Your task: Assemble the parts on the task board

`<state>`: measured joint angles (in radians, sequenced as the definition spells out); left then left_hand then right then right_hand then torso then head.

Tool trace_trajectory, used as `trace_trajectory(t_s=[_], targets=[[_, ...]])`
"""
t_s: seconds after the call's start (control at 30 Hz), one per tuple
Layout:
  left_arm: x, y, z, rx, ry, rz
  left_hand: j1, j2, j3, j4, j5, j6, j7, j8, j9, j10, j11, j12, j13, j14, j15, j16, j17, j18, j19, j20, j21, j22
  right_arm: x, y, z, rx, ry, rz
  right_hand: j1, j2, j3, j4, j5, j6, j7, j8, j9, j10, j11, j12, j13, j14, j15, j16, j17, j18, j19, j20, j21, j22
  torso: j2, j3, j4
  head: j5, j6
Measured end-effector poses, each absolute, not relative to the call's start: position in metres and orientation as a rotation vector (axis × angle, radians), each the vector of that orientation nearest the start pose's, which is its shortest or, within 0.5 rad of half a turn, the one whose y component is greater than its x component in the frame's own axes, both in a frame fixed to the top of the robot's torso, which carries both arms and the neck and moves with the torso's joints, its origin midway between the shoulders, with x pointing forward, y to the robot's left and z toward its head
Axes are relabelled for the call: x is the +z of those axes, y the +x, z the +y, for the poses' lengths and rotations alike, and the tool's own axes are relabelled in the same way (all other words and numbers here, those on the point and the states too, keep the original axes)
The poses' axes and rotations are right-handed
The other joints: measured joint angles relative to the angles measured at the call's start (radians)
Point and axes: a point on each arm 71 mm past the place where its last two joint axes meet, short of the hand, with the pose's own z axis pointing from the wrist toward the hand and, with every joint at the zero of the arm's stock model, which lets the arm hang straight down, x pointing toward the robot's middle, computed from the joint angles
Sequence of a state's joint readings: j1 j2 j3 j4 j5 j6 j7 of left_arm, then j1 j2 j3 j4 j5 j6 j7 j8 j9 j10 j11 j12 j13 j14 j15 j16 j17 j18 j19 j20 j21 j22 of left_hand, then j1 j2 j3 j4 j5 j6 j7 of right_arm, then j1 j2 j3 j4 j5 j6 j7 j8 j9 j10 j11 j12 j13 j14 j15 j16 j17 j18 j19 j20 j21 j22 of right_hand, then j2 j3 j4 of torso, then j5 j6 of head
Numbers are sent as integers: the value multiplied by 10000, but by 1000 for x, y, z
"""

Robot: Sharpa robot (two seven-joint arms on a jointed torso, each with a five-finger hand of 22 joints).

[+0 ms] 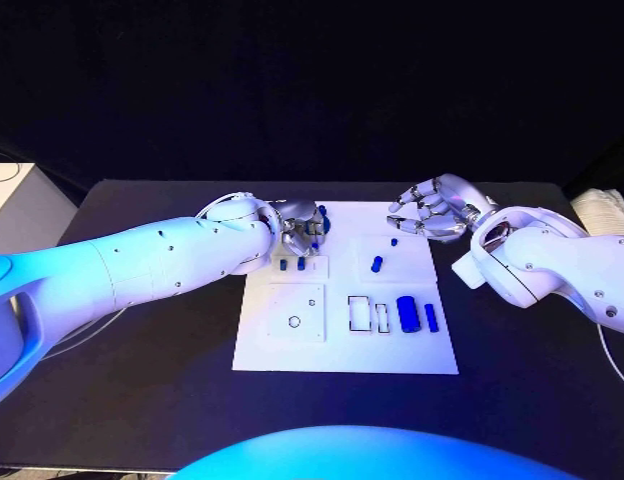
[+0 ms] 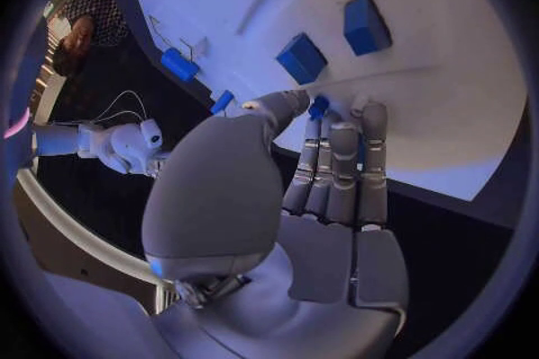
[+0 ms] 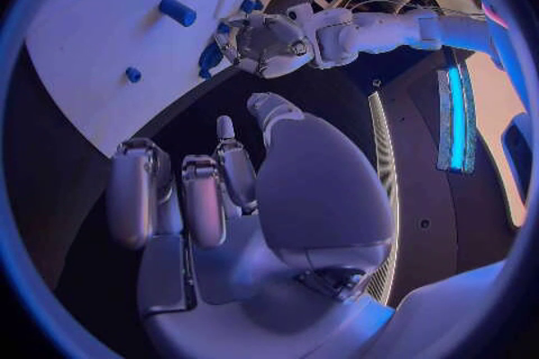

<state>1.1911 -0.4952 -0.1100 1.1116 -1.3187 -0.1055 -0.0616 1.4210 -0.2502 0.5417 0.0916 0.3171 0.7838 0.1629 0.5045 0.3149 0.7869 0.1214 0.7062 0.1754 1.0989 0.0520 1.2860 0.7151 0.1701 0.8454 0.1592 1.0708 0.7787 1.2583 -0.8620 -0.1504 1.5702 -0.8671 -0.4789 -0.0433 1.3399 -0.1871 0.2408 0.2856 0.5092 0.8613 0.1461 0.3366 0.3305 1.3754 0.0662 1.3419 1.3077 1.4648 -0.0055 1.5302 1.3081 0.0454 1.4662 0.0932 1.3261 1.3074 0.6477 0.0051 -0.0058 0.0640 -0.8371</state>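
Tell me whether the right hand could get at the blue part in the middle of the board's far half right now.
Probably yes. The right hand hovers empty at the task board's far right corner, and nothing lies between it and that blue part. The left hand works farther left.

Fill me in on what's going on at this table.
A two-armed robot is assembling small blue parts on a white task board. Its left hand is at the board's far left corner, fingers on a blue part there. The right hand hovers over the board's far right corner, fingers curled, holding nothing. Other blue parts lie elsewhere on the board.
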Motion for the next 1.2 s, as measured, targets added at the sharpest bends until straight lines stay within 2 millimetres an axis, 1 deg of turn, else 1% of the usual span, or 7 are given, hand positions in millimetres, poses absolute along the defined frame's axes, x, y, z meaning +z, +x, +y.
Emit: trace_trajectory(t_s=[0.2, 0.53, 0.67, 0.83, 1.03, 1.1, 1.2], targets=[[-247, 536, 133, -6399, 1639, 19628, 105, 105, 104, -104, 0, 86, 13, -58, -66, 88, -17, -34, -37, 40, 32, 102, 5, 0, 36, -36, 87, 75, -192, 477, -208, 8872, 4103, 17079, 0, 0, -1, 0, 0, 0, 0, 0, 0, 0, 0, 0, 0, 0, 0, 0, 0, 0, 0, 0, 0, 0, -1, 3, 0, -13, -15], [-247, 538, 132, -6296, 1638, 19717, 148, 317, 310, -366, -60, 408, 12, -136, -203, 484, -127, -34, -175, 402, -77, 453, 303, 0, 168, -119, 499, 431, -192, 477, -208, 8879, 4102, 17081, 0, 0, -1, 1, 0, 0, 0, 0, 0, 0, 0, 0, -1, 0, 0, 0, -2, 0, 0, 0, 0, -1, -2, 1, 0, -22, -4], [-247, 538, 132, -6296, 1649, 19744, 183, 449, 345, -547, -118, 768, -62, -136, -213, 844, -236, -38, -178, 708, -197, 688, 641, 2, 413, -187, 798, 785, -192, 477, -208, 8881, 4102, 17081, 0, 0, -2, 1, 0, 0, 0, 0, 0, 0, 0, 0, -2, 0, 0, 0, -2, 0, 0, 0, 0, 7, -3, -3, 6, -35, -15], [-248, 537, 132, -6317, 1667, 19760, 114, 569, 352, -797, -150, 1277, -213, -136, -161, 1419, -443, -1, -177, 1470, -396, 1168, 1677, -2, 986, -340, 1321, 1440, -192, 477, -208, 8883, 4101, 17081, 0, 0, -2, 1, 0, 0, 0, 0, 0, 0, 0, 0, -2, 0, 0, 0, -3, 0, 0, 0, 0, 7, -10, -3, 11, -39, -24], [-248, 537, 132, -6407, 1670, 19639, 156, 637, 407, -1018, -176, 1695, -309, -188, -59, 1610, -358, -6, -172, 1990, -523, 1419, 2395, 0, 1481, -478, 1680, 1965, -192, 477, -208, 8884, 4100, 17082, 0, 0, -2, 1, 0, 0, 0, 0, 0, 0, 0, 0, -2, 0, 0, 0, -3, 0, 0, 0, 0, 7, -12, -2, 7, -33, -18], [-248, 537, 133, -6446, 1650, 19560, 139, 671, 448, -1059, -181, 1706, -320, -235, -43, 1610, -358, -42, -159, 2056, -518, 1468, 2537, -137, 1600, -490, 1790, 2090, -192, 477, -208, 8884, 4100, 17082, 0, 0, -2, 1, 0, 0, 0, 0, 0, 0, 0, 0, -2, 0, 0, 0, -4, 0, 0, 0, 0, 6, -12, -2, 8, -33, -7], [-248, 537, 135, -6506, 1587, 19388, 116, 702, 477, -1089, -207, 1713, -326, -328, -38, 1646, -322, -133, -156, 2128, -518, 1468, 2605, -166, 1680, -499, 1837, 2164, -192, 477, -208, 8884, 4100, 17081, 0, 0, -2, 1, 0, 0, 0, 0, 0, 0, 0, 0, -3, 0, 0, 0, -3, 0, 0, 0, 0, 6, -11, -4, 8, -32, 12]])
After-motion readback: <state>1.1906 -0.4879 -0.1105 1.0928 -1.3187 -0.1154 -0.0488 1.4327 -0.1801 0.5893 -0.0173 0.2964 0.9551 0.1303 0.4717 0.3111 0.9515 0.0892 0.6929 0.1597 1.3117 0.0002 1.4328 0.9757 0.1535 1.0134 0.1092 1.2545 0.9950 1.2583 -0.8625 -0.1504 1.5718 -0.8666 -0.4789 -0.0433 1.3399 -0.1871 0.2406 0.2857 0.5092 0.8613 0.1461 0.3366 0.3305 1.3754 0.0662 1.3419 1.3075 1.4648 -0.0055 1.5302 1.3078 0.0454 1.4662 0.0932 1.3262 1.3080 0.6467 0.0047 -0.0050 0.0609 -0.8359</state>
